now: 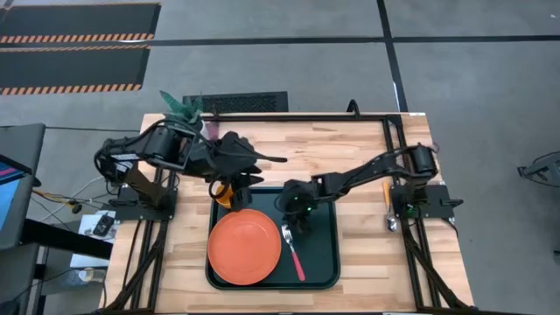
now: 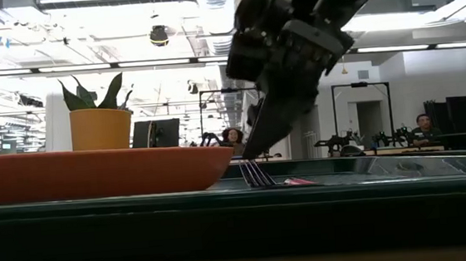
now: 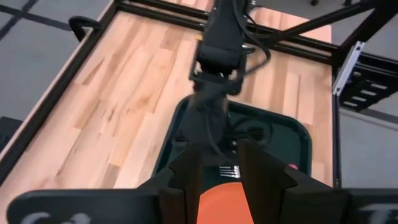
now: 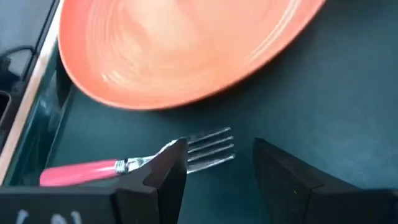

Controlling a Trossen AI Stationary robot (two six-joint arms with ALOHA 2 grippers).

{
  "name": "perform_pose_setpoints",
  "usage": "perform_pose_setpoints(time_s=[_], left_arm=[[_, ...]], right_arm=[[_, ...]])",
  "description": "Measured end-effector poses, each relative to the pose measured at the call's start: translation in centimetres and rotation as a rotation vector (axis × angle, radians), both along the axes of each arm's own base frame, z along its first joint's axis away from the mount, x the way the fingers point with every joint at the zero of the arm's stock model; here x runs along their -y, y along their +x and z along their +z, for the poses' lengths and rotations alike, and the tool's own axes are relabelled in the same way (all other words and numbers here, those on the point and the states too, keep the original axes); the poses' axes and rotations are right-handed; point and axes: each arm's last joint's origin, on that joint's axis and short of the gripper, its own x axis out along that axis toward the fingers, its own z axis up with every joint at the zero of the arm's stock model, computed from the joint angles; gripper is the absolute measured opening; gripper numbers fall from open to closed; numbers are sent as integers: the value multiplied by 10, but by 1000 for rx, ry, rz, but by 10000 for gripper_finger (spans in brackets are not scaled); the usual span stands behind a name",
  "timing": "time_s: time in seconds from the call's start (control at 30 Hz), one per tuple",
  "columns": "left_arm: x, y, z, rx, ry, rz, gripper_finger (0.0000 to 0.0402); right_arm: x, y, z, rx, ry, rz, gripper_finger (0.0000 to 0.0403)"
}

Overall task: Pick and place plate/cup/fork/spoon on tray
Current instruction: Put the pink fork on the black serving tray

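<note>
Tray (image 1: pixel 322 262): lower centre of the high view, on the wooden table (image 1: pixel 367 157); holds plate and fork.
Plate (image 1: pixel 244 247): fills the tray's left half, lying flat.
Fork (image 1: pixel 293 251): on the tray just right of the plate, tines toward the top of the frame, pink handle toward the bottom; in the right wrist view, tines lie between the two fingers.
Right gripper (image 1: pixel 300 219): centre of the high view, over the tray's upper part, directly above the fork tines; fingers apart, gripping nothing.
Left gripper (image 1: pixel 229 187): centre-left of the high view, at the tray's upper-left corner; fingers slightly apart, holding nothing, high above the cup.
Cup (image 1: pixel 225 192): orange, only partly visible beneath the left gripper, just above the plate's upper edge.
Spoon (image 1: pixel 389 210): right of the high view, on bare table beside the right arm's base, well apart from the tray.
Plant pot (image 1: pixel 185 109): upper left of the table, behind the left arm.
</note>
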Motion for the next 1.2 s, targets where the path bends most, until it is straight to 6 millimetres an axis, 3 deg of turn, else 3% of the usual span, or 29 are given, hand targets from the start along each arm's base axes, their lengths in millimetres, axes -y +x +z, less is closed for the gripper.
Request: perform_pose_setpoints(time_s=[0.13, 0.3, 0.57, 0.97, 1.2], left_arm=[[1, 0, 0, 1, -1, 9, 89], [1, -1, 0, 0, -2, 14, 89], [0, -2, -1, -12, 12, 25, 89], [0, -2, -1, -15, 11, 26, 89], [0, -2, -1, -15, 9, 28, 89]], right_arm=[[-3, 3, -11, -28, 1, 13, 205], [-1, 3, -7, -13, 5, 19, 191], [-2, 3, -9, -18, 14, 23, 101], [4, 4, -9, -35, 30, -20, 12], [4, 3, -9, -61, 52, -54, 10]])
